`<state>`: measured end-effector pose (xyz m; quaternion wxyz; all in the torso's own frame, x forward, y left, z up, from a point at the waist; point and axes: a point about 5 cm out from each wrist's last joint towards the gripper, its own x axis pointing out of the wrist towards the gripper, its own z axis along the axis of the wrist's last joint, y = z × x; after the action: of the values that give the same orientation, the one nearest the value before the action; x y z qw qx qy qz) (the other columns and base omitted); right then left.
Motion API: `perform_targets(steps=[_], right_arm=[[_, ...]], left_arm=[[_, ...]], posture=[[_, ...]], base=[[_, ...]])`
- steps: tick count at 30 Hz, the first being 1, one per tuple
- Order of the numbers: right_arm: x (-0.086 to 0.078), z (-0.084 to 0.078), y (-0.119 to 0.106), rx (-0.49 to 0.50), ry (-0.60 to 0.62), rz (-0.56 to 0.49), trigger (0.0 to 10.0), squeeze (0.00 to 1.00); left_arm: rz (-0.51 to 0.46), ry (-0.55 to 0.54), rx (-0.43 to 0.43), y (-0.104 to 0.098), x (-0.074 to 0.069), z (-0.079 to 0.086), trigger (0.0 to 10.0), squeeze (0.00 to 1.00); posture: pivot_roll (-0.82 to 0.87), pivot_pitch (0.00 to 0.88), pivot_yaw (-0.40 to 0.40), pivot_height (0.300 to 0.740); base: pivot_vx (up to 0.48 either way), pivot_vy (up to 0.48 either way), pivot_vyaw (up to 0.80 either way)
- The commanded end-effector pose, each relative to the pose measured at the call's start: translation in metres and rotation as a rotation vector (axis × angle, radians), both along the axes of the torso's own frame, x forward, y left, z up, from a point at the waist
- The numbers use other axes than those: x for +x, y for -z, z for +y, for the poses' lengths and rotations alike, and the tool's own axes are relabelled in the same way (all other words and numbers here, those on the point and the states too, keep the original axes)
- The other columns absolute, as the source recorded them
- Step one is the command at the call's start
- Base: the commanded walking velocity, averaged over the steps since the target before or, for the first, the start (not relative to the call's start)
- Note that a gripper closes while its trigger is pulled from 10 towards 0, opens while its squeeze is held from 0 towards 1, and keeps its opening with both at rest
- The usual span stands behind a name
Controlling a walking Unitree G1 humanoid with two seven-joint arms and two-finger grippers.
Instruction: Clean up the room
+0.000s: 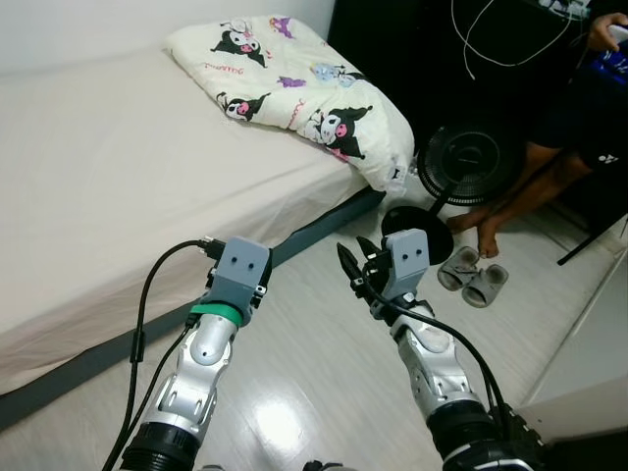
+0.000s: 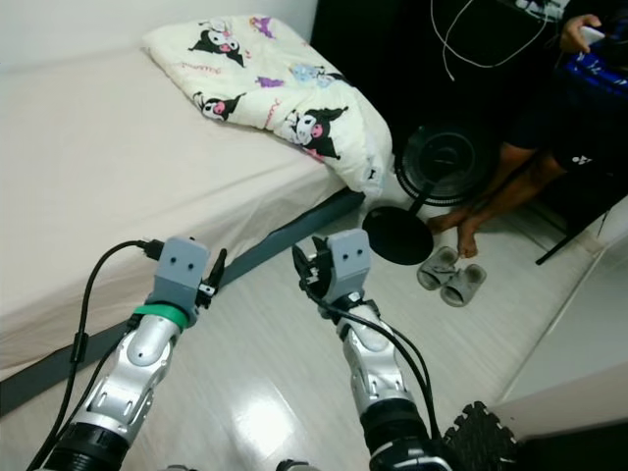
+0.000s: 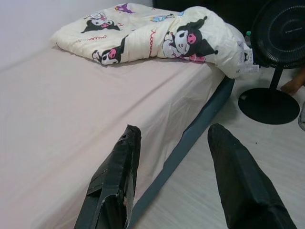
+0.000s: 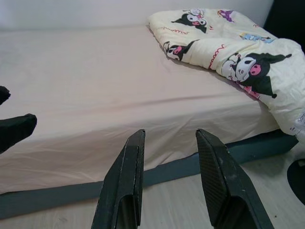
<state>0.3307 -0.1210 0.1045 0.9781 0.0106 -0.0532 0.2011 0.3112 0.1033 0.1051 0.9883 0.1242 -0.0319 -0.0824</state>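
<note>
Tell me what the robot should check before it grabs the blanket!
1. Left tool open: ok.
2. Right tool open: ok.
3. Both tools empty: ok.
4. Blanket in sight, bunched on the bed's far corner: ok.
5. Tools at the blanket: not ok, both hover over the floor beside the bed.
6. Path clear: not ok; a fan, slippers and a person's feet sit by that corner.

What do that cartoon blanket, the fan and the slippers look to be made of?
Blanket: soft printed fabric, puffy and creased, probably padded. Fan: matte black, looks like plastic or metal grille; can't tell which. Slippers: grey, smooth moulded look, likely foam or rubber.
</note>
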Motion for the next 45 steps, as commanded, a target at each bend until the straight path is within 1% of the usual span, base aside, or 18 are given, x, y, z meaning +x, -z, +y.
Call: perform_targets(steps=[1,6,10,11,12,14,16,20,23,25,29,31,34,36,38,41,43,45], right_arm=[[-0.003,-0.006,0.006,-0.011,0.011,0.016,10.0,0.00],[-0.002,-0.007,0.005,-0.037,0.000,0.008,10.0,0.00],[0.001,-0.009,0.002,-0.040,0.006,0.002,10.0,0.00],[0.005,-0.013,-0.002,-0.032,0.025,-0.008,10.0,0.00],[0.005,-0.013,-0.002,-0.032,0.025,-0.008,10.0,0.00],[0.010,-0.021,-0.011,-0.004,0.088,-0.037,10.0,0.00],[0.009,-0.029,-0.015,0.015,0.139,-0.064,10.0,0.00],[0.007,-0.032,-0.016,0.023,0.156,-0.073,10.0,0.00],[0.004,-0.035,-0.013,0.040,0.185,-0.072,10.0,0.00],[0.002,-0.033,-0.010,0.058,0.190,-0.062,10.0,0.00],[-0.001,-0.026,-0.005,0.067,0.158,-0.039,10.0,0.00],[0.000,-0.025,-0.005,0.064,0.154,-0.036,10.0,0.00],[-0.001,-0.021,-0.004,0.042,0.146,-0.035,10.0,0.00],[-0.001,-0.021,-0.004,0.037,0.151,-0.039,10.0,0.00],[-0.003,-0.025,-0.006,0.028,0.171,-0.052,10.0,0.00],[-0.004,-0.033,-0.010,0.005,0.211,-0.081,10.0,0.00],[-0.003,-0.039,-0.016,0.026,0.255,-0.100,10.0,0.00],[-0.003,-0.040,-0.020,0.032,0.261,-0.114,10.0,0.00]], left_arm=[[0.011,0.014,-0.003,0.006,-0.003,-0.003,10.0,0.00],[-0.025,-0.008,-0.011,0.003,-0.001,-0.001,10.0,0.00],[-0.040,-0.008,-0.013,0.000,0.002,-0.002,10.0,0.00],[-0.056,0.003,-0.007,-0.004,0.005,-0.005,10.0,0.00],[-0.056,0.003,-0.007,-0.004,0.005,-0.005,10.0,0.00],[-0.075,0.039,0.005,-0.014,0.015,-0.007,10.0,0.00],[-0.081,0.066,0.020,-0.022,0.024,-0.006,10.0,0.00],[-0.083,0.078,0.026,-0.025,0.027,-0.005,10.0,0.00],[-0.085,0.107,0.051,-0.030,0.034,-0.002,10.0,0.00],[-0.078,0.113,0.054,-0.030,0.036,-0.001,10.0,0.00],[-0.051,0.126,0.040,-0.028,0.036,-0.002,10.0,0.00],[-0.045,0.130,0.039,-0.028,0.036,-0.002,10.0,0.00],[0.030,0.165,0.000,-0.020,0.032,0.002,10.0,0.00],[0.045,0.175,-0.006,-0.018,0.030,0.003,10.0,0.00],[0.073,0.177,-0.021,-0.012,0.026,0.004,10.0,0.00],[0.096,0.180,-0.063,-0.009,0.022,0.000,10.0,0.00],[0.085,0.172,-0.066,-0.009,0.024,-0.004,10.0,0.00],[0.075,0.160,-0.078,-0.013,0.026,-0.004,10.0,0.00]], posture=[[-0.01,0.014,-0.059,0.723],[-0.01,0.000,-0.079,0.723],[-0.01,0.000,-0.074,0.723],[-0.02,0.000,-0.057,0.723],[-0.02,0.000,-0.057,0.723],[-0.06,0.000,0.008,0.723],[-0.09,0.000,0.057,0.723],[-0.09,0.000,0.065,0.723],[-0.12,0.000,0.116,0.723],[-0.12,0.000,0.118,0.723],[-0.11,0.000,0.102,0.723],[-0.11,0.000,0.100,0.723],[-0.10,0.000,0.069,0.723],[-0.10,0.000,0.067,0.723],[-0.09,0.000,0.070,0.723],[-0.11,0.010,0.073,0.723],[-0.11,0.013,0.069,0.723],[-0.13,0.020,0.067,0.723]], base=[[0.000,0.000,0.00],[0.000,0.000,0.00],[0.000,0.000,0.00],[0.000,0.000,0.00],[0.000,0.000,0.00],[0.000,0.000,0.00],[0.000,0.000,0.00],[0.000,0.000,0.00],[0.000,0.000,0.00],[0.000,0.000,0.00],[0.000,0.000,0.00],[0.000,0.000,0.00],[0.000,0.000,0.00],[0.000,0.000,0.00],[0.000,0.000,0.00],[0.000,0.000,0.00],[0.000,0.000,0.00],[0.000,0.000,0.00]])
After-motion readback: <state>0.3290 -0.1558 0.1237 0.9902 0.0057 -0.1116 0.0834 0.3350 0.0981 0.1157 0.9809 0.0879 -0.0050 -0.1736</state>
